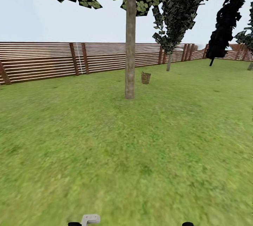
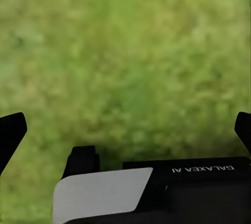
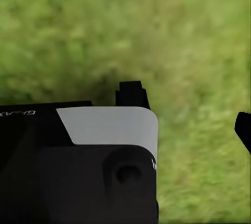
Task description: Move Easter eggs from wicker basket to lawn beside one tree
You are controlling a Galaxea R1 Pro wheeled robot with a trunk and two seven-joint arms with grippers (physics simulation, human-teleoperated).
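The wicker basket stands small and far off on the lawn, just right of and beyond a tall tree with a bare grey-brown trunk and a green leafy crown. The Easter eggs are hidden at this distance. My left gripper hangs open over bare grass, its dark fingertips at the view's two sides. My right gripper also points at grass. One of its fingertips shows at the far side, and a black and white part of the robot covers the other.
A brown slatted wooden fence runs along the back of the garden. A second tree with dark green foliage and a black-leaved tree stand at the right rear. Open grass stretches between me and the trunk.
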